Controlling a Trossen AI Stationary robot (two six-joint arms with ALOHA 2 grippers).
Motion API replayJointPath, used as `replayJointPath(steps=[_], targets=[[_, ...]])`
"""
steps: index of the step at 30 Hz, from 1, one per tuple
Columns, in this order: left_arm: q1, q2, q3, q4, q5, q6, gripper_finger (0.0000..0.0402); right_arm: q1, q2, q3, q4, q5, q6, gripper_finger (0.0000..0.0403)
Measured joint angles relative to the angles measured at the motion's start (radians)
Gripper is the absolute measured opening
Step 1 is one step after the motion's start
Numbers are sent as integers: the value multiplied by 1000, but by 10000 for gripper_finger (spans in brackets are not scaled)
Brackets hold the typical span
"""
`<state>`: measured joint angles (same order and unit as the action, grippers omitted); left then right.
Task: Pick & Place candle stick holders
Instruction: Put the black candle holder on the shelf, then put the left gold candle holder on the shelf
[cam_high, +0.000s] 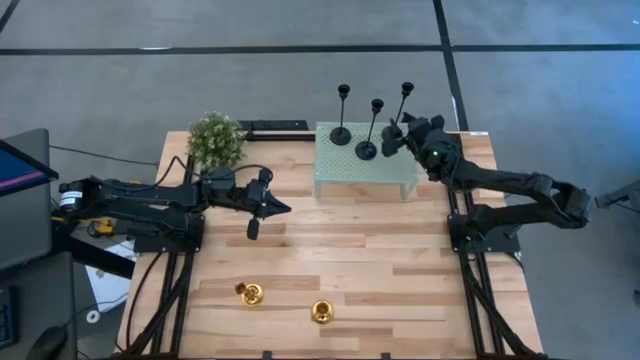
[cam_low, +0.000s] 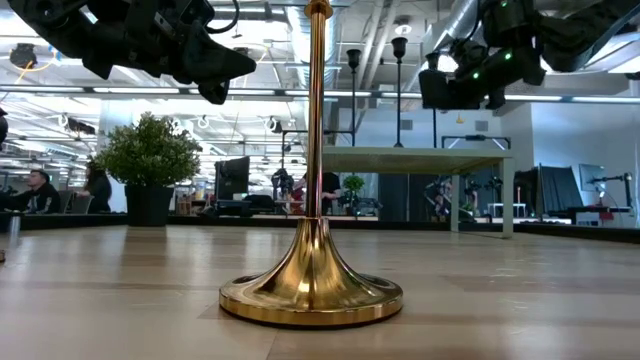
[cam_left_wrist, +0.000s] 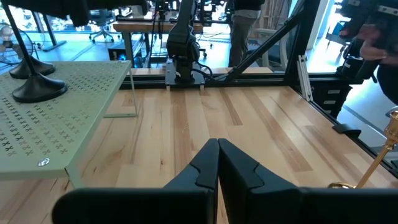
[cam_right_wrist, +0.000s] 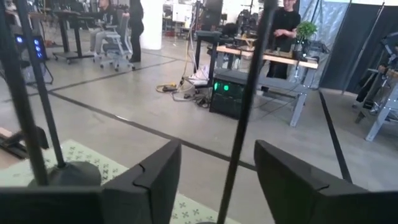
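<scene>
Three tall black candle stick holders stand by their round bases on the pale green mesh stand (cam_high: 350, 172) at the far side: one (cam_high: 342, 118), one (cam_high: 371, 130) and the rightmost (cam_high: 404, 100). My right gripper (cam_high: 393, 135) is open, and its fingers stand on either side of the rightmost holder's thin stem (cam_right_wrist: 239, 137) without touching it. Two tall gold holders (cam_high: 250, 293) (cam_high: 321, 312) stand on the table near the front edge. My left gripper (cam_high: 265, 207) is shut and empty, above the table's left middle.
A small green bushy plant (cam_high: 216, 140) stands at the far left, behind my left arm. Bare wooden table (cam_high: 370, 250) lies between the mesh stand and the gold holders. One gold holder (cam_low: 312, 285) stands close in front of the low camera.
</scene>
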<state>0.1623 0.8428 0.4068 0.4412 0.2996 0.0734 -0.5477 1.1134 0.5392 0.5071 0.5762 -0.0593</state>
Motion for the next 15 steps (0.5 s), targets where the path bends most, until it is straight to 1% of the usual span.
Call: replayJointPath(steps=[5, 8, 11, 15], targets=[[0, 0, 0, 0, 0, 0, 8, 41, -93, 0, -105, 0, 0, 225], [0, 0, 0, 0, 0, 0, 8, 89, -158, 0, -222, 0, 7, 230], [0, 0, 0, 0, 0, 0, 8, 161, -235, 0, -365, 0, 28, 229], [0, 0, 0, 0, 0, 0, 8, 281, -341, 0, -552, -3, 118, 220]])
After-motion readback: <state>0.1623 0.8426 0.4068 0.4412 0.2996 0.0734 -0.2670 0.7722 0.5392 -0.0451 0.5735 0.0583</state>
